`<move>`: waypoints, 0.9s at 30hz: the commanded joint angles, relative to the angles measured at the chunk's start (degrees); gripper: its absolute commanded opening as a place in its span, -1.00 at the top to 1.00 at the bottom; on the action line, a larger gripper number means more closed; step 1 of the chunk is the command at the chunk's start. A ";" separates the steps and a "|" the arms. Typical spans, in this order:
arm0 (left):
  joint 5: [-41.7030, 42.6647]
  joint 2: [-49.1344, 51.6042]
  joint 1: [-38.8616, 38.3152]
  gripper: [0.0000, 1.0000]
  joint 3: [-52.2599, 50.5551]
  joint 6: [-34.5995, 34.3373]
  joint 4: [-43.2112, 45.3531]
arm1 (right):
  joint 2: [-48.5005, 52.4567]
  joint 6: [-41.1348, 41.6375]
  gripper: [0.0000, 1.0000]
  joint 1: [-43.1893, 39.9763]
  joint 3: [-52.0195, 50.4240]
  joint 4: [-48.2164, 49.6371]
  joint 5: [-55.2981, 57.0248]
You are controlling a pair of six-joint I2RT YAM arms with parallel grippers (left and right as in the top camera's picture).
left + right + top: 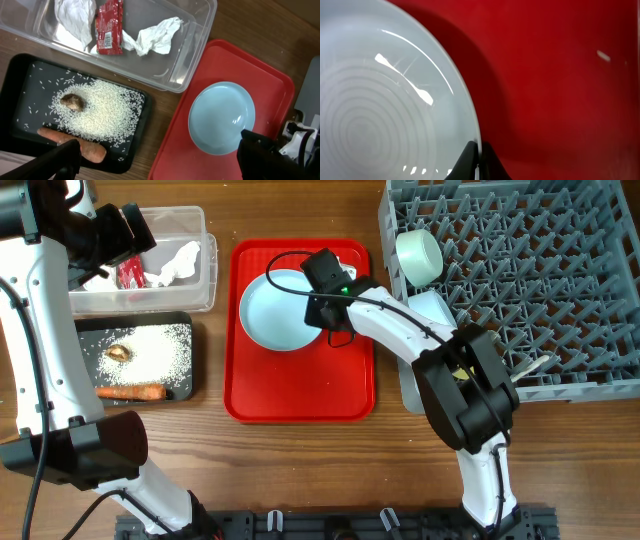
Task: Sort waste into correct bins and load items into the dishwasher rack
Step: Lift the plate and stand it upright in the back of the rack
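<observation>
The pale blue plate (275, 310) lies on the red tray (300, 395). My right gripper (325, 305) is shut on the plate's right rim; the right wrist view shows both fingers (479, 160) pinching the edge of the plate (380, 100). My left gripper (157, 155) is open and empty, high above the bins. The clear tub (190, 290) holds the red wrapper (109, 27) and tissues (155, 37). The black tray (20, 85) holds rice (105, 115), the brown scrap (73, 101) and the carrot (75, 145). The yellow cup is partly hidden by my right arm.
The grey dishwasher rack (560, 280) fills the right side, with one mint bowl (420, 255) standing near its left edge and another (432, 305) just below it. The right arm stretches from the front edge across the rack's left corner.
</observation>
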 commanded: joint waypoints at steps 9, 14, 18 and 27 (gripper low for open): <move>-0.33 0.02 0.24 -1.00 0.35 -0.72 0.00 | -34.73 -31.23 0.92 -3.15 -1.25 -12.07 17.33; -0.33 0.02 0.24 -1.00 0.35 -0.72 0.00 | -45.37 -36.46 0.91 -5.73 -1.25 -10.95 34.80; -0.33 0.02 0.24 -1.00 0.35 -0.72 0.00 | -46.64 -39.91 0.91 -13.05 -1.25 -10.71 41.75; -0.33 0.02 0.24 -0.99 0.35 -0.72 0.02 | -32.26 -58.99 0.91 -27.06 -1.33 0.57 43.06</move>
